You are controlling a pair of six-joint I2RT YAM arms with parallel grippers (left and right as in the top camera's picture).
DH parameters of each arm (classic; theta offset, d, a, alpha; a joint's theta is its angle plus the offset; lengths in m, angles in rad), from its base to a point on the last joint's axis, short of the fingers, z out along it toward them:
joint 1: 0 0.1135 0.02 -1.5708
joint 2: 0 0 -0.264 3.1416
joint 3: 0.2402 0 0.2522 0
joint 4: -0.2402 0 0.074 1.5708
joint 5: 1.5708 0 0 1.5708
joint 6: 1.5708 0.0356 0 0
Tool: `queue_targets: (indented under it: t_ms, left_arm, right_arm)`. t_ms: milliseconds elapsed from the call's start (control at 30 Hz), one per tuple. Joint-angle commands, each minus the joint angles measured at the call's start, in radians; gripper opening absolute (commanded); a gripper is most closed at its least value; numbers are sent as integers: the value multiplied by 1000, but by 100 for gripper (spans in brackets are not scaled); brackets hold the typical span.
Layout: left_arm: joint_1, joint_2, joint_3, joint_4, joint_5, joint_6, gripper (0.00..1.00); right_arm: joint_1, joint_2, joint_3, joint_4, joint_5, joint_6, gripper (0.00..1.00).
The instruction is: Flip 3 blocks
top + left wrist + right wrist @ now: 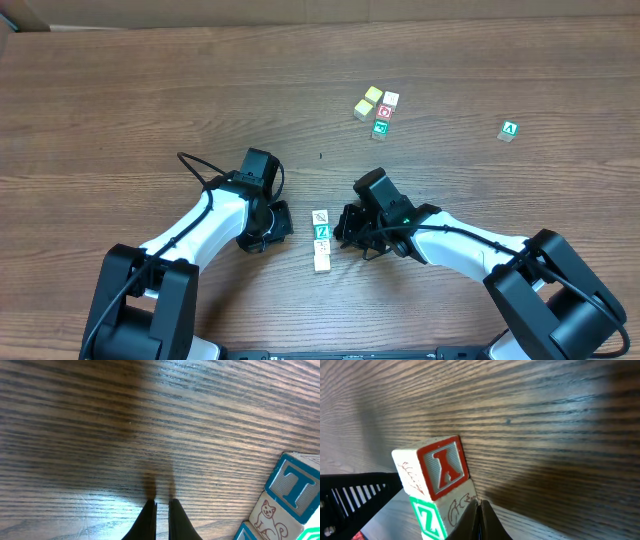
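Note:
A short column of blocks lies between my two grippers: a slash-marked block [320,216] at the top, a green Z block [322,232] under it, and tan blocks [322,256] below. My left gripper [280,225] is shut and empty, just left of the column. In the left wrist view its tips [161,506] rest near bare wood, with a blue T block [295,487] and a cat-print block [270,512] off to the right. My right gripper [343,232] is shut. Its tips [480,506] press the side of the green Z block [431,519], below a red-letter block [442,467].
A cluster [376,110] stands further back: two yellow-topped cubes [368,100] with white, red and green-printed cubes. A lone green "A" cube [509,130] sits at the far right. Bare wooden table [150,100] surrounds everything.

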Motion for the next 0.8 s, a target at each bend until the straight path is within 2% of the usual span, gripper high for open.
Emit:
queue_targets:
  t_ms: [0, 767]
  left_arm:
    - [10, 9, -3, 4, 12, 15, 4]
    - [10, 9, -3, 6, 12, 15, 4]
  right_arm:
    - [4, 3, -6, 12, -28, -6, 4]
    - [5, 3, -6, 22, -37, -6, 4]
